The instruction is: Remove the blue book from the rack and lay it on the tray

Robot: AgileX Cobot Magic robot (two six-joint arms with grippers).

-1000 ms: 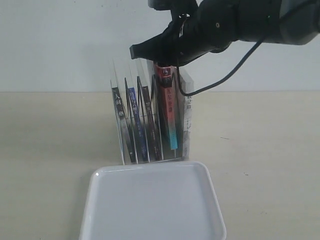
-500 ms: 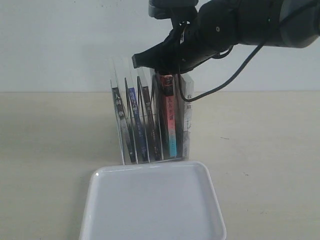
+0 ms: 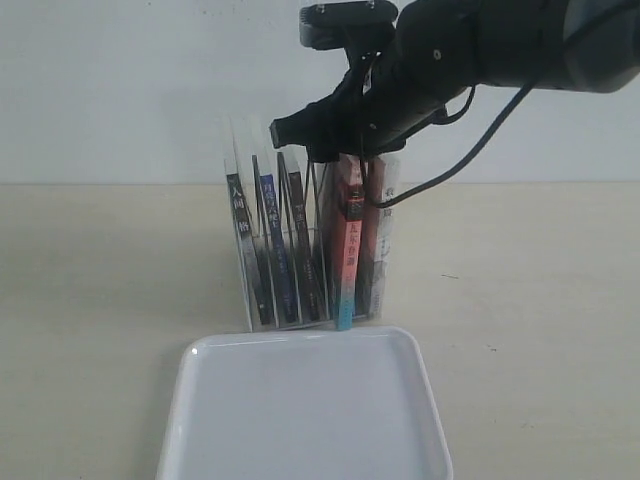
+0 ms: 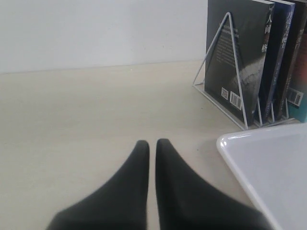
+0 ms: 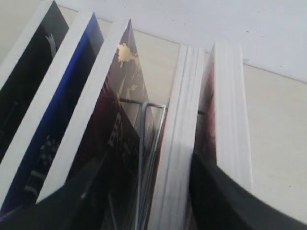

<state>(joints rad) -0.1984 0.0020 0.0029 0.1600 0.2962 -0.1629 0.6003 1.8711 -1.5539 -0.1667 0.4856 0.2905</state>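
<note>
Meanwhile, blue book [image 3: 272, 245], narrow blue spine, in rack [image 3: 232, 150]; right pincer [image 5: 148, 203] agape, empty; left pincer [image 4: 152, 143] closed.

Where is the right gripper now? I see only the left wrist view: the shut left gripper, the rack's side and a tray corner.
Observer: The right gripper is over the rack, at the top of the red-and-teal-spined book.
Operator: Does it hold the blue book?
Observer: No. The blue book stands untouched in its slot, second from the left in the exterior view.
Operator: And the jaws?
Observer: Open; the right wrist view shows its fingers wide apart.
</note>
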